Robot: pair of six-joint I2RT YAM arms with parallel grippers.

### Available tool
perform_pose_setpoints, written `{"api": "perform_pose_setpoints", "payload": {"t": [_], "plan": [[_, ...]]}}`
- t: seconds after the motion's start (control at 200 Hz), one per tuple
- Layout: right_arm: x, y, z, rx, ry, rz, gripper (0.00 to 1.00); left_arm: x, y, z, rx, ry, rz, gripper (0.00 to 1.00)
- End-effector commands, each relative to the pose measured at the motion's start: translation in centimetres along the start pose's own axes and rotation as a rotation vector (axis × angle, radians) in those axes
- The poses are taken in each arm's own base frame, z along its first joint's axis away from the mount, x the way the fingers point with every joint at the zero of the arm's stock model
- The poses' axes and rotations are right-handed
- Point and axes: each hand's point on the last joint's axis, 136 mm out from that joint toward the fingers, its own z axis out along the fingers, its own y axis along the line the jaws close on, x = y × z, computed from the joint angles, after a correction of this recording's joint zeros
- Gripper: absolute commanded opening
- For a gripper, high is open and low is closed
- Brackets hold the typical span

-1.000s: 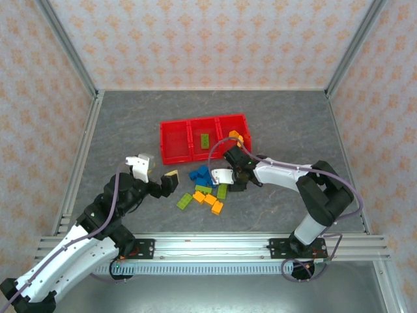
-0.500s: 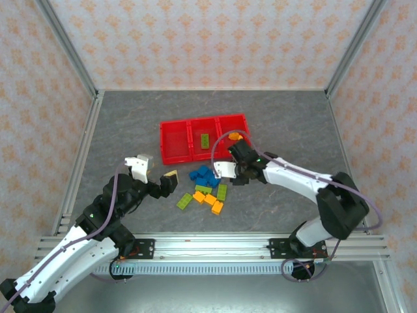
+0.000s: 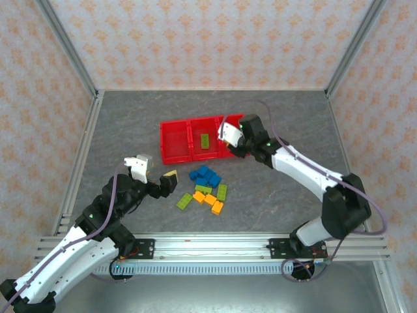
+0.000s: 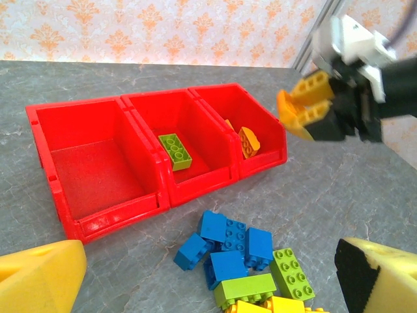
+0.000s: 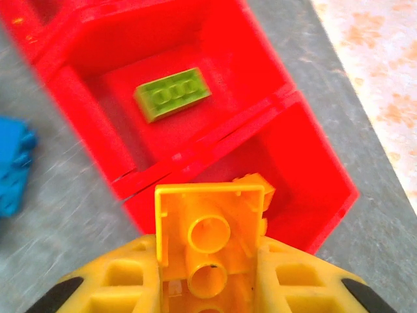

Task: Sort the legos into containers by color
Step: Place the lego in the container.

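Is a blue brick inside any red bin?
No, the red bins hold a green brick and two orange bricks, while the blue bricks lie on the table.

Overhead and wrist cameras share the containers point(image 3: 174, 142).

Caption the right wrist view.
Right hand holding a yellow brick above the end bin; green brick in the next bin.

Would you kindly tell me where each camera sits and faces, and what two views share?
Top external: above, behind the bases, looking down at the table; both arms, left claw open, right claw over the bins.
Left wrist: on the left arm, low, facing the bins; yellow fingertips at bottom corners.
Right wrist: on the right arm, looking into the bins; its claw grips an orange-yellow brick.
Shared: green brick in the middle bin.
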Motion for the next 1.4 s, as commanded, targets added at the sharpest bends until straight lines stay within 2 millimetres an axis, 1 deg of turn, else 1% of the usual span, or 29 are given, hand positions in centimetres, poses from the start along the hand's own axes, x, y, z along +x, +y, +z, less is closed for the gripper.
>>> {"api": "perform_pose_setpoints", "payload": {"t": [0.0,0.095,0.165,0.295,0.41,0.586,0.661,0.706,0.746,0.806,0.861,0.921,0.976,1.061,1.186,1.206,1.226,1.236,1.301,1.356,1.397], "plan": [[-0.7,-2.1,1.4,0.047,0.011,0.161,0.16,-0.7,-0.6,-0.6,0.031,-0.034,0.014,0.99],[-0.8,-2.9,2.8,0.045,0.017,0.248,0.17,-1.1,-0.5,-1.1,0.029,-0.061,0.01,0.99],[-0.7,-3.9,3.7,0.058,0.012,0.318,0.18,-1.3,-0.5,-1.2,0.032,-0.073,0.009,0.99],[0.2,-5.2,5.5,0.1,0.049,0.407,0.18,-1.0,-0.5,-0.9,0.03,-0.06,0.012,0.99],[1.0,-5.1,6.9,0.104,0.093,0.434,0.19,-0.5,-0.5,-0.3,0.029,-0.032,0.017,0.99],[1.4,-4.8,7.7,0.098,0.093,0.452,0.22,0.1,-0.8,0.3,0.04,0.004,0.024,0.99],[1.7,-4.8,7.8,0.114,0.094,0.46,0.29,0.0,-0.9,0.3,0.045,0.001,0.024,0.99],[1.9,-4.6,7.9,0.111,0.099,0.46,0.37,-0.2,-0.9,0.2,0.047,-0.007,0.023,0.99],[1.9,-4.9,7.7,0.127,0.097,0.469,0.44,-0.3,-0.9,0.0,0.049,-0.017,0.022,0.99],[1.8,-5.0,7.3,0.129,0.094,0.469,0.51,-0.5,-0.9,-0.2,0.049,-0.029,0.019,0.99],[1.4,-5.4,6.6,0.143,0.078,0.49,0.62,-0.6,-0.9,-0.3,0.051,-0.038,0.016,0.99],[0.8,-5.8,5.6,0.155,0.054,0.517,0.65,-0.5,-0.9,-0.2,0.053,-0.035,0.016,0.99],[0.4,-6.2,4.6,0.172,0.03,0.557,0.74,-0.4,-0.6,0.0,0.031,-0.03,0.007,0.99],[-0.2,-6.6,2.9,0.182,0.007,0.632,0.77,-0.1,-0.3,0.4,0.012,-0.008,0.007,0.99],[0.5,-7.5,0.5,0.243,0.053,0.8,0.82,0.4,-0.6,1.1,0.015,0.034,-0.008,0.99],[0.7,-7.6,0.1,0.252,0.059,0.831,0.88,0.4,-0.6,1.2,0.013,0.041,-0.014,0.99],[0.9,-7.6,-0.4,0.264,0.065,0.859,0.98,0.5,-0.6,1.3,0.011,0.051,-0.02,0.99],[0.9,-7.7,-0.6,0.27,0.066,0.873,1.0,0.5,-0.6,1.4,0.009,0.055,-0.025,0.99],[1.1,-7.4,-2.1,0.271,0.054,0.923,1.0,0.8,-0.6,2.0,-0.003,0.092,-0.052,0.99],[1.0,-7.6,-3.9,0.294,0.003,0.965,1.0,1.1,-0.5,2.5,-0.025,0.133,-0.082,0.99],[1.4,-7.9,-5.4,0.334,-0.044,1.01,1.0,1.4,-0.2,2.9,-0.06,0.168,-0.119,0.99]]}}
